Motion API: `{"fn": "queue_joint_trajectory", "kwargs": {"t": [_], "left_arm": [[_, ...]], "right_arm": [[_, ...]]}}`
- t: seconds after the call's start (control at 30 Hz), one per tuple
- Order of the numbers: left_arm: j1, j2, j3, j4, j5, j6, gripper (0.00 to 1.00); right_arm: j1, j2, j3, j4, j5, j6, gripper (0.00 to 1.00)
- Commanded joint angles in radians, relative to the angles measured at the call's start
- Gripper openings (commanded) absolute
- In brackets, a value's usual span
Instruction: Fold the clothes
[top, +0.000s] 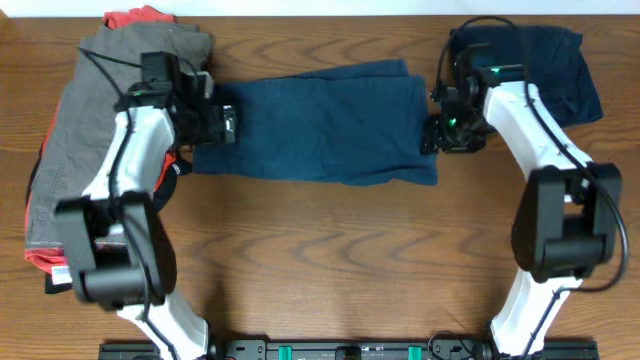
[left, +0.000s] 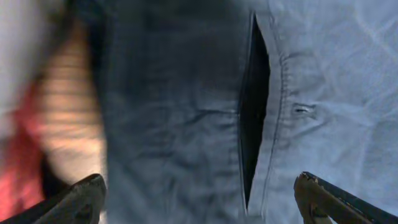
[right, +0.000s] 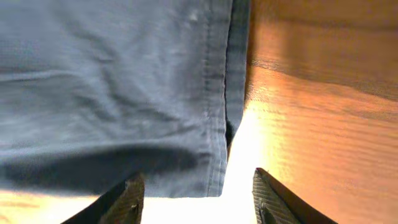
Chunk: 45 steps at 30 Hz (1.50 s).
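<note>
Bench (top: 330, 250): wood-grain top.
Grey garment (top: 70, 130): heaped at 9 o'clock.
Navy shorts (top: 320, 120): laid flat, mid-bench toward 12.
Dark navy garment (top: 565, 65): bunched at 2 o'clock.
Red-orange cloth (top: 135, 17): peeking out at 11.
Left fingers (left: 84, 196): spread apart, empty, over the shorts' 9 o'clock end.
Right fingers (right: 127, 196): spread apart, empty, over the 3 o'clock hem.

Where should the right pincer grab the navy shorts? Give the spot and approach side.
Take the stitched hem corner of the navy shorts, coming from above at their right end: the fabric lies flat, and that edge borders bare table beneath the open right pincer.
</note>
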Motion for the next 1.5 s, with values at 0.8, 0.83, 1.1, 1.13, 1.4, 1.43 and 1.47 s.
{"fn": "queue_joint_trajectory", "kwargs": {"t": [0.8, 0.83, 1.1, 1.13, 1.4, 1.43, 1.47], "left_arm": [[0.020, 0.100, 0.013, 0.064, -0.117, 0.029, 0.98], [0.019, 0.111, 0.013, 0.064, -0.117, 0.025, 0.98], [0.019, 0.157, 0.013, 0.075, -0.020, 0.011, 0.98], [0.019, 0.157, 0.013, 0.080, -0.002, 0.011, 0.98], [0.019, 0.158, 0.013, 0.085, 0.078, 0.011, 0.54], [0.019, 0.158, 0.013, 0.085, 0.076, 0.012, 0.35], [0.019, 0.158, 0.013, 0.085, 0.064, 0.012, 0.19]], "right_arm": [[0.017, -0.110, 0.027, 0.011, 0.008, -0.012, 0.70], [0.017, -0.110, 0.027, 0.011, 0.008, -0.012, 0.70], [0.017, -0.110, 0.027, 0.012, 0.024, -0.009, 0.69], [0.017, -0.110, 0.027, 0.012, 0.026, -0.009, 0.69], [0.017, -0.110, 0.027, 0.040, 0.026, 0.000, 0.68], [0.017, -0.110, 0.027, 0.048, 0.026, 0.000, 0.67], [0.017, -0.110, 0.027, 0.058, 0.026, 0.000, 0.66]]}}
